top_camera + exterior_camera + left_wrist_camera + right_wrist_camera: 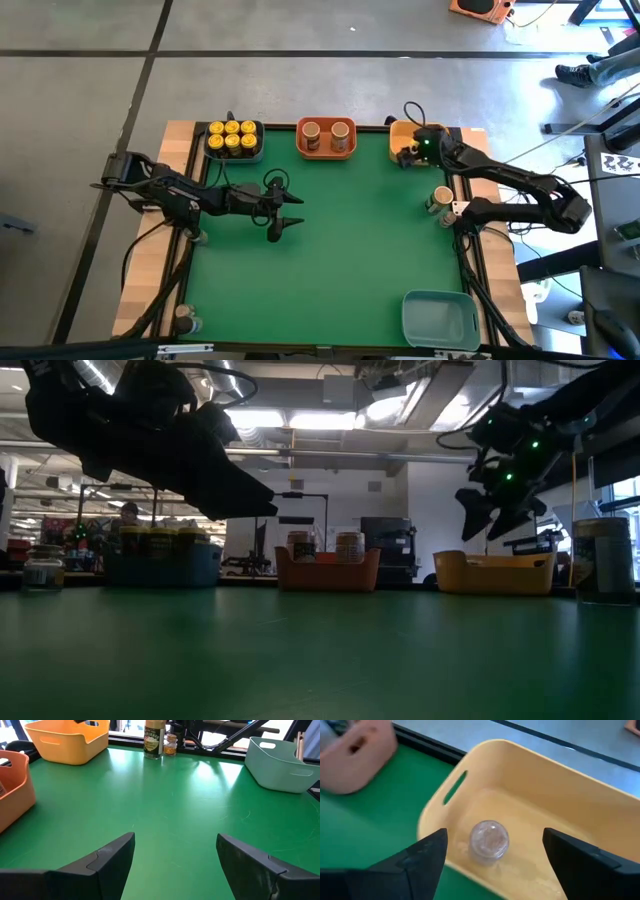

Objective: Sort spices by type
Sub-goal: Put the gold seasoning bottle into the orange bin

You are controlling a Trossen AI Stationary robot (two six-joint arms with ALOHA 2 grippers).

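The blue bin [233,141] holds several yellow-lidded jars, and the orange bin [327,138] holds two tan-lidded jars. A small clear jar [489,840] stands on the floor of the yellow bin [520,785]. My right gripper [494,834] hangs open above that jar without touching it; in the high view my right gripper [405,156] is at the yellow bin's [432,131] near left corner. A tan-lidded jar [442,198] and a tiny jar stand at the mat's right edge. My left gripper [298,212] is open above bare mat, left of centre.
A pale green bin [440,320] sits at the near right corner. More jars stand on the mat at its left edge, one [199,236] beside the left arm and one [186,321] at the near left corner. Bare green mat [350,240] spreads between the arms.
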